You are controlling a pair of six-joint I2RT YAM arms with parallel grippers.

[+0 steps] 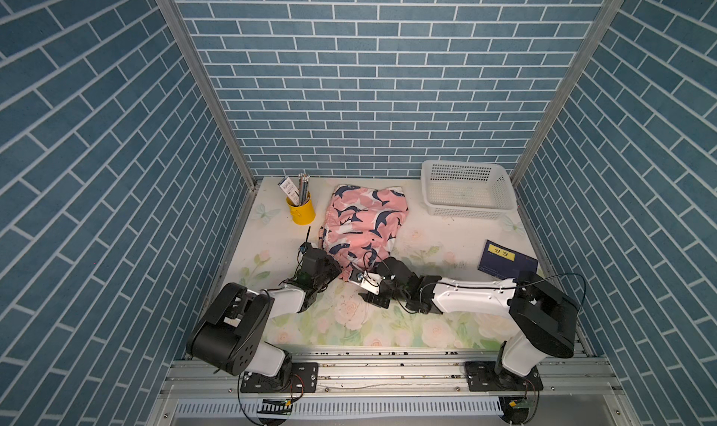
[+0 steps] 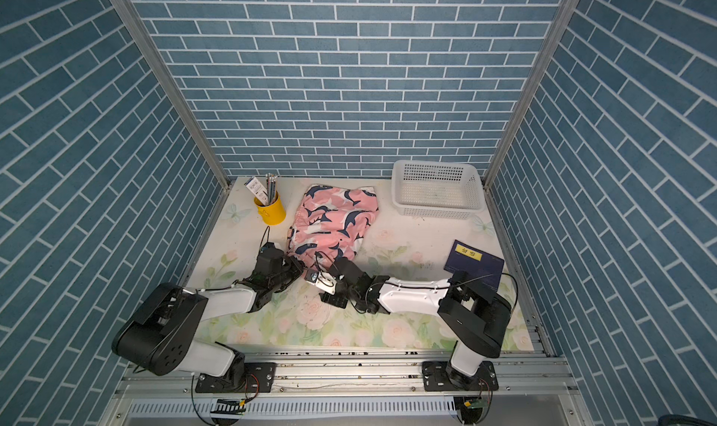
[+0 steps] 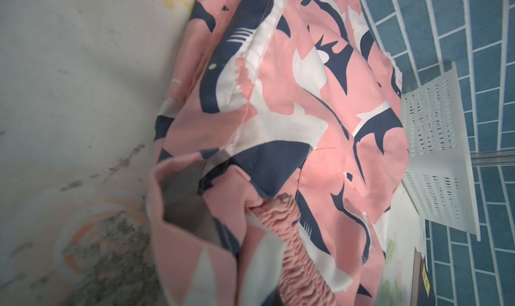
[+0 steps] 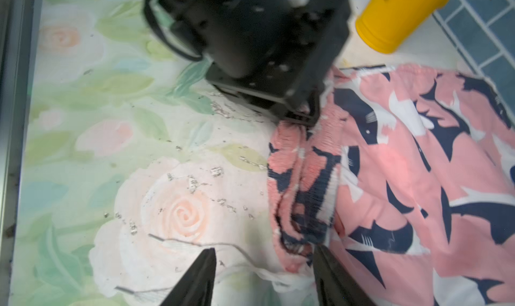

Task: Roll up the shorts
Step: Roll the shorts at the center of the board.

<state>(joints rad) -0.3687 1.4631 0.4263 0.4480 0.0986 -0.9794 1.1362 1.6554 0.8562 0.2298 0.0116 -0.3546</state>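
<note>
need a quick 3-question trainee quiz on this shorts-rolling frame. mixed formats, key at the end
1. True or false: the shorts are fully rolled up.
2. Fill in: the right gripper has its jaws ____.
3. Which one is clamped on the waistband? A) left gripper B) right gripper C) neither

Key: 1 false; 2 open; 3 A

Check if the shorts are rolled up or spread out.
Spread out: the shorts lie mostly flat, with only the waistband bunched.
</note>
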